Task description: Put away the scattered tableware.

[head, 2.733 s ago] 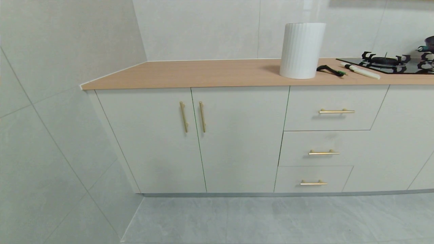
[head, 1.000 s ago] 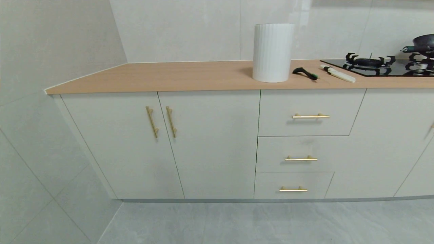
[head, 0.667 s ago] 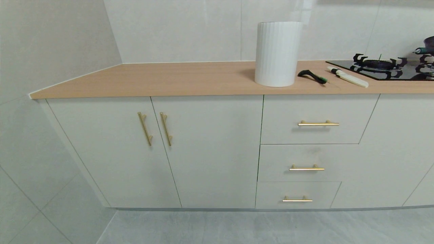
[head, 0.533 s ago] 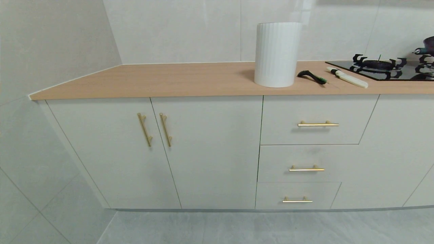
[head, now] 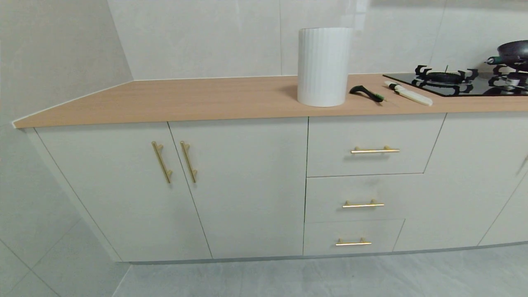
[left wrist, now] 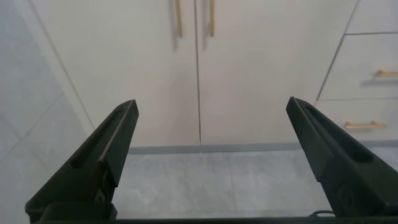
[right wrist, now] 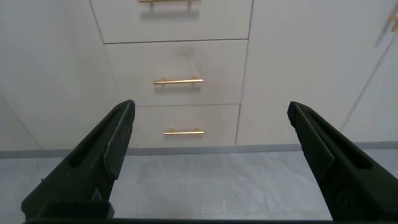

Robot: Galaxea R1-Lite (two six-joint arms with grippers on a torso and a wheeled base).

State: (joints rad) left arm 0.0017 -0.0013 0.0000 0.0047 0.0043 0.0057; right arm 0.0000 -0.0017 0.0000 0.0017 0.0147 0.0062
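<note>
Tableware on the countertop (head: 185, 99) comes to two pieces: one black-handled utensil (head: 366, 93) and one pale utensil (head: 408, 93). Both lie flat, side by side but apart, between the one white ribbed container (head: 323, 66) and the hob (head: 462, 88). The black-handled utensil is just beside the container's foot. The pale utensil lies nearer the hob, with its far end close to the hob's corner.

Their long axes run roughly parallel, slanting from the wall side on my left toward the counter's front edge on my right. The black-handled utensil has its dark curved grip at the far end and a green tip pointing toward the front edge. The pale utensil has a black band near its far end, and its plain end points forward and to my right. The container stands upright. One pan (head: 513, 49) sits over the hob at the far right.

Below the counter I count two cabinet doors (head: 243, 185), each with one upright brass handle. Beside them are three stacked drawers (head: 371, 140), each with one level brass handle.

My left pincer (left wrist: 211, 106) is spread wide with nothing between its fingers, low in front of the cabinet doors. My right pincer (right wrist: 211, 107) is spread just as wide, also with nothing in it, low in front of the drawers.
</note>
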